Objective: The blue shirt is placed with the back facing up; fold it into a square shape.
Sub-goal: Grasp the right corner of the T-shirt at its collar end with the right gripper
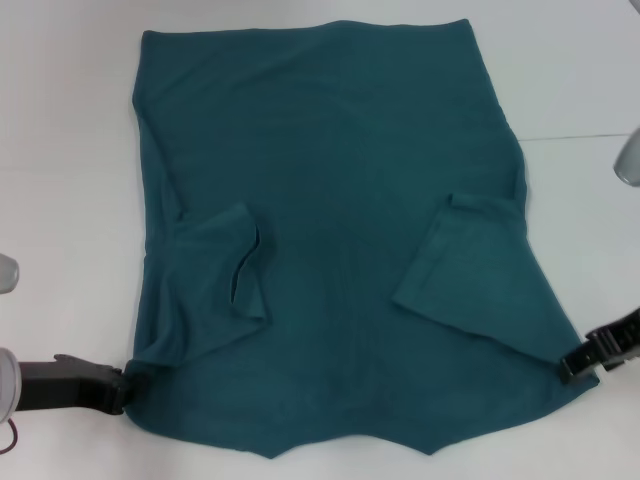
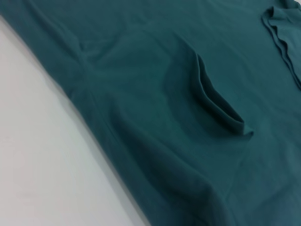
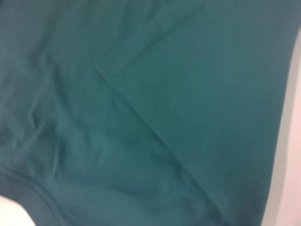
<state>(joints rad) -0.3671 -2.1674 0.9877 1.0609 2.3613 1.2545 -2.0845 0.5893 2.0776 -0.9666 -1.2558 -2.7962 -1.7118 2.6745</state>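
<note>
**Q:** Broadly, what does the head view show?

**A:** Blue shirt (image 1: pixel 330 200) lying flat on the white tabletop (image 1: pixel 60 150), plain side up, hem far from the robot and shoulders near it. Both sleeves are turned in over the body: left sleeve (image 1: pixel 215 275) rumpled, with a raised loop of fabric; right sleeve (image 1: pixel 455 260) flatter. Left claw (image 1: pixel 122 390) sits at the near left shoulder corner, right claw (image 1: pixel 572 362) at the near right one, each at the cloth's edge.

**Q:** Are the claws holding cloth?

**A:** Each seems to meet the edge, but whether the fingers are closed on fabric cannot be told from any view. The wrist views show only teal cloth and a strip of tabletop.

**Q:** Which step is this, by judgement?

**A:** Sleeves in, body not yet doubled; probably the lengthwise fold, carrying the near edge toward the hem.

**Q:** How is it done well?

**A:** Take both corners securely through every layer there. Lift just enough to clear the cloth beneath, and move both arms at the same pace, so that the fold line runs straight across. The puckered left sleeve may drag or bunch, so keep light outward tension between the corners. Lay the near edge parallel to the hem, side edges aligned, before letting go
</note>
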